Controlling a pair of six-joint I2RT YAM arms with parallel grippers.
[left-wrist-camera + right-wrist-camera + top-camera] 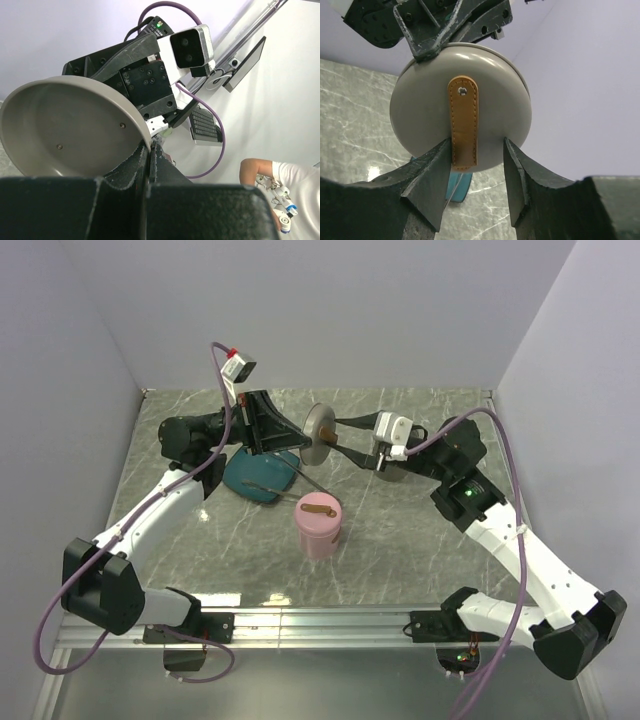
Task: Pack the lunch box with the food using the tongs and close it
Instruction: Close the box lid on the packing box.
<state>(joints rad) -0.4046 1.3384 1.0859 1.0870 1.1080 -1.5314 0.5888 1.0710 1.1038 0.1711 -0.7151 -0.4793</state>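
A round grey lid (319,435) with a tan leather strap (463,120) hangs on edge in the air above the table. My left gripper (297,436) is shut on its rim (148,142); the lid's hollow inside (65,130) takes up the left part of the left wrist view. My right gripper (477,150) faces the lid's outer side, open, its fingers astride the strap's lower end. The pink lunch box (319,526) stands on the table below, a tan strip on its top. The silver tongs (293,487) lie across the teal plate (258,480). The food is hidden.
Marble-pattern tabletop (400,530) with white walls on three sides. The left arm (190,440) covers part of the plate. The arm bases sit on a metal rail (320,620) at the near edge.
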